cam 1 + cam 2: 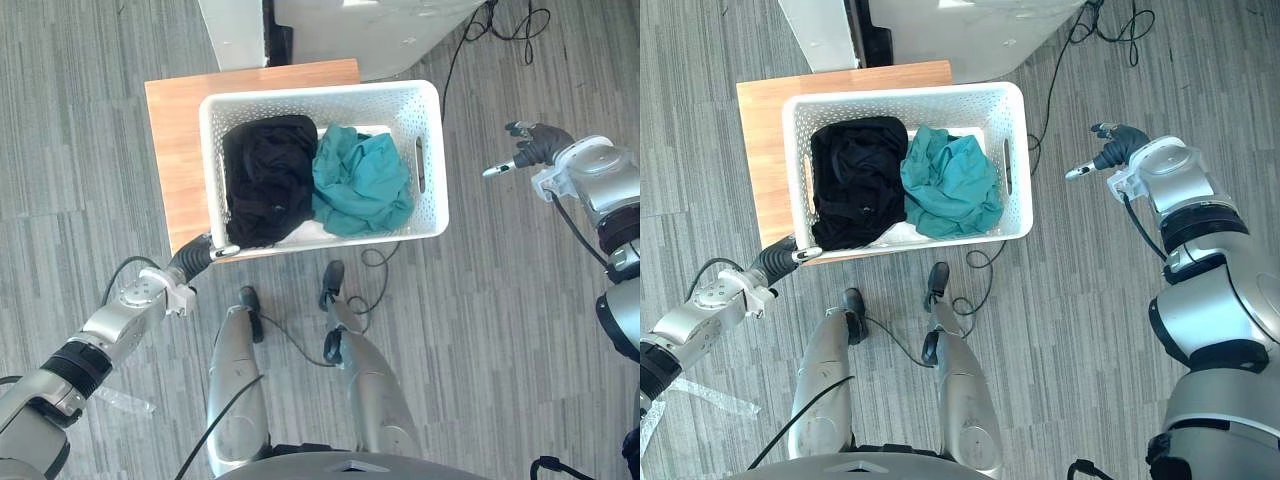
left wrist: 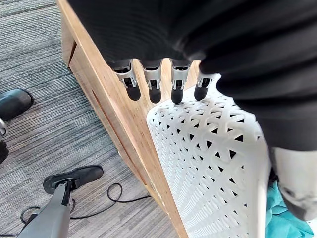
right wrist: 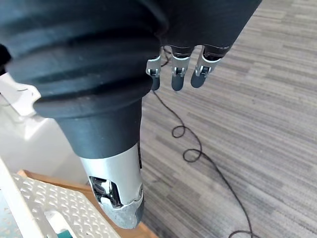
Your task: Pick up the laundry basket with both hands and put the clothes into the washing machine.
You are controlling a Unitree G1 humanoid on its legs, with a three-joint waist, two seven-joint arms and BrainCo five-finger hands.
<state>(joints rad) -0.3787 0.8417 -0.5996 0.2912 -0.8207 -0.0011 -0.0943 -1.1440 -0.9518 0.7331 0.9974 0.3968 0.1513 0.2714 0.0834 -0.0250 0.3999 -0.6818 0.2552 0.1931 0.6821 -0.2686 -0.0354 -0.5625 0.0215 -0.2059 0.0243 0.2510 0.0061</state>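
- Left hand (image 1: pixel 203 254) sits low on the robot's left, at the near-left corner of the laundry basket (image 1: pixel 322 92); its fingers (image 2: pixel 151 83) reach out fairly straight in a row, their dark tips over the edge of the wooden table (image 1: pixel 175 140) just beside the basket's perforated white wall
- Nothing is gripped by that hand, and whether its fingertips actually touch the table or the basket I cannot tell
- Laundry basket stands on the wooden table, taking up most of its top, with its right end hanging past the table's edge over the grey striped floor (image 1: pixel 80 100)
- Two heaps of clothes lie inside it: a black garment (image 1: pixel 265 175) in the left half and a teal garment (image 1: pixel 360 185) in the right half, the two touching along the middle
- On the basket's right end wall there is a handle slot (image 1: pixel 420 163) (nothing is on it)
- Right hand (image 1: pixel 532 145) hovers over the floor on the robot's right, well apart from the basket and about level with its right end wall; its fingers (image 3: pixel 176 69) are loosely straight, the thumb stands apart from them, and it holds nothing
- Beyond the table's far edge stands the washing machine (image 1: pixel 380 35), its pale casing close behind the basket's far rim
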